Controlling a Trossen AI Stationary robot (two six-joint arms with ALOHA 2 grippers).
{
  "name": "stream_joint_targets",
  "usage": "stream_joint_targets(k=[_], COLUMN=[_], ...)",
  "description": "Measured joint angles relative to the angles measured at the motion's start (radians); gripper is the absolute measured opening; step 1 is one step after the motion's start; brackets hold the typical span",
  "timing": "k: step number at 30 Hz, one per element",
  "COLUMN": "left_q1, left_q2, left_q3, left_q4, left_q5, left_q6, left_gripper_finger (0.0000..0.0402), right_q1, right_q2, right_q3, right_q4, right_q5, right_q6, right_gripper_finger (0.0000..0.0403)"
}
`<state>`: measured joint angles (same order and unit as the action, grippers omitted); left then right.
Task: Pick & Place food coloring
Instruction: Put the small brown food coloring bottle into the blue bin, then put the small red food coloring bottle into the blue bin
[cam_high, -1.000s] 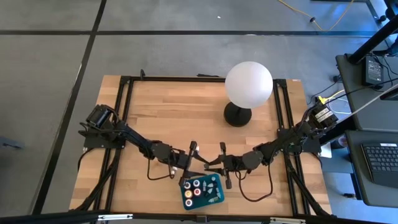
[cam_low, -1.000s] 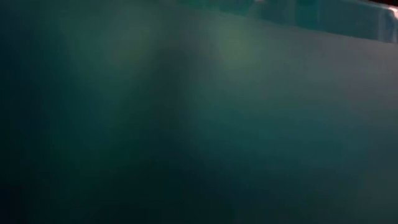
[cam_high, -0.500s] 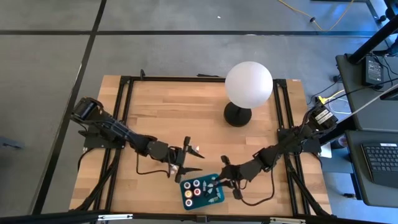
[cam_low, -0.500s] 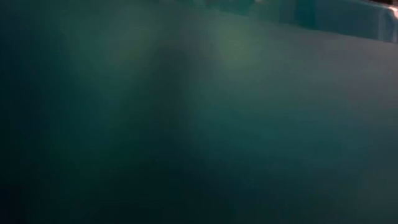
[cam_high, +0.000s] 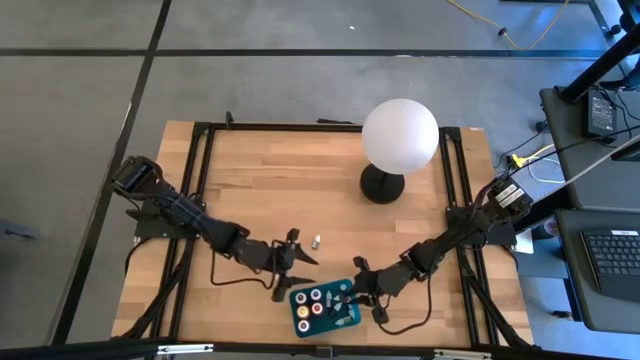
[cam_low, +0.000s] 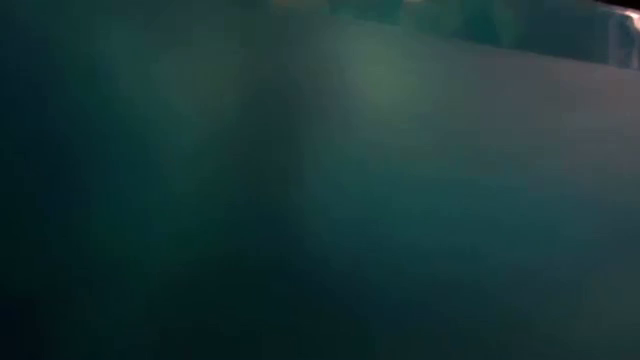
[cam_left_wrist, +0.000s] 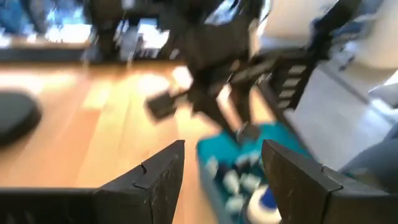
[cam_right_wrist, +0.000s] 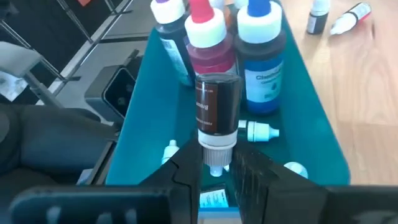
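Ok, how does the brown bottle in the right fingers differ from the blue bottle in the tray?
The brown bottle hangs cap-down, its white cap pinched in the right gripper; the blue bottle stands cap-up, untouched, in the teal tray. The brown bottle looks slimmer, the blue bottle wider. Both are white-capped and labelled.

Pale grained wooden table (cam_high: 250, 170), glossy plastic tray (cam_right_wrist: 305, 99)

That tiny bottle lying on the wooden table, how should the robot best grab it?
Probably across its narrow body, coming straight down from above. The small bottle lies on its side on the bare wood, apart from the teal tray, with another small bottle close beside it. The left gripper hovers nearest with its fingers open; turning them across the bottle's length would suit.
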<state>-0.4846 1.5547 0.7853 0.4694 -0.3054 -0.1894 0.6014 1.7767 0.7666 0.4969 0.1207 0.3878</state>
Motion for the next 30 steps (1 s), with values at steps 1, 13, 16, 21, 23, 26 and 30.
stream_joint_targets(k=[1, 13, 16, 21, 23, 26, 30], left_q1=[-0.005, -0.046, -0.062, -0.091, -0.106, -0.13, -0.15], left_q2=[0.0, -0.061, -0.061, -0.061, -0.053, -0.029, 0.038], left_q3=[0.0, 0.0, 0.0, 0.005, 0.044, 0.16, 0.309], left_q4=[-0.036, -0.405, -0.408, -0.463, -0.584, -0.866, -1.111], left_q5=[-0.021, -0.033, 0.011, 0.019, 0.019, 0.025, -0.001], left_q6=[-0.025, -0.364, -0.39, -0.497, -0.562, -0.663, -0.728], left_gripper_finger=[0.021, 0.0196, 0.0193, 0.0186, 0.0182, 0.0176, 0.0171], right_q1=[0.0, 0.0, 0.0, -0.003, -0.005, -0.014, -0.024], right_q2=[0.0, 0.0, -0.001, -0.001, -0.002, -0.002, -0.003], right_q3=[0.0, 0.0, 0.0, 0.0, 0.0, 0.0, 0.002], right_q4=[0.0, -0.012, -0.014, -0.016, -0.018, -0.021, -0.037], right_q5=[0.0, -0.003, -0.023, -0.034, -0.037, -0.041, -0.04], right_q6=[-0.002, -0.026, -0.055, -0.056, -0.055, -0.054, -0.053], right_gripper_finger=[0.0078, 0.0092, 0.0092, 0.0093, 0.0093, 0.0093, 0.0093])
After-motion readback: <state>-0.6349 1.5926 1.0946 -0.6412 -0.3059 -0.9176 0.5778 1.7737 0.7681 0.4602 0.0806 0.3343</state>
